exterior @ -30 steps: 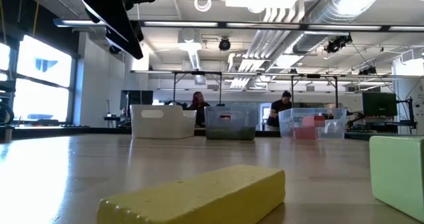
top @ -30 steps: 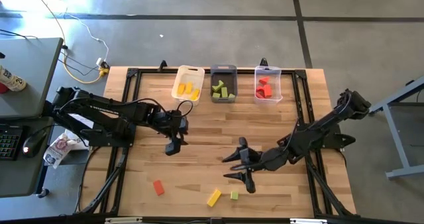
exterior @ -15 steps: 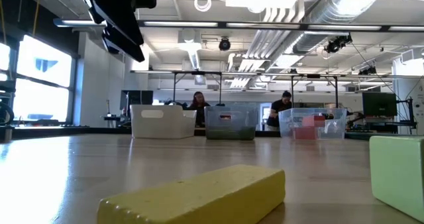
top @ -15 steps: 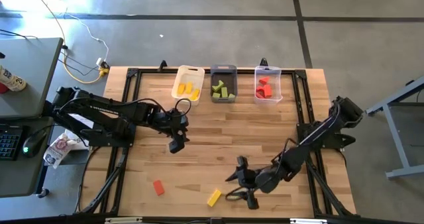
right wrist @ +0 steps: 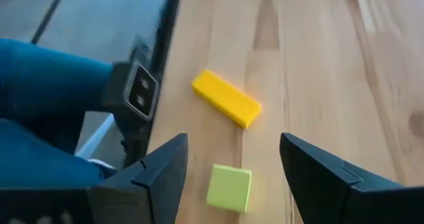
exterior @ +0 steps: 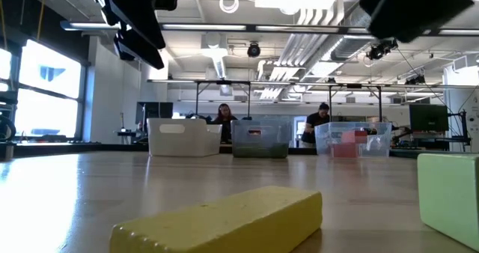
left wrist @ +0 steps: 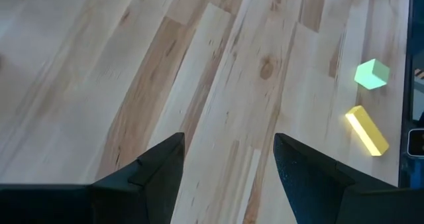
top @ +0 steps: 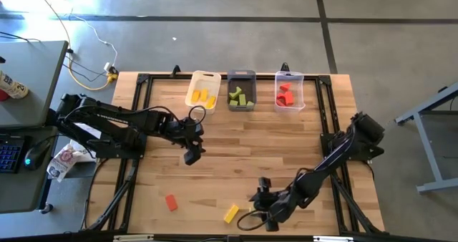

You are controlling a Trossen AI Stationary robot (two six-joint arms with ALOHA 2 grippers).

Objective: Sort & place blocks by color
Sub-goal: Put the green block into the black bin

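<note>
Right gripper (top: 259, 212) hung over the green block (right wrist: 229, 187) at the tabletop's 6 o'clock edge, jaws apart; next it needed to drop and clamp. Left gripper (top: 190, 154) waited, jaws apart too.

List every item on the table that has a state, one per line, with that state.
Left gripper: open, empty, over mid-table.
Right gripper: open, empty, above the green block.
Yellow block: loose, lying flat near the front edge.
Red block: loose on the table.
White bin: holds yellow blocks.
Grey bin: holds green blocks.
Clear bin: holds red blocks.
</note>
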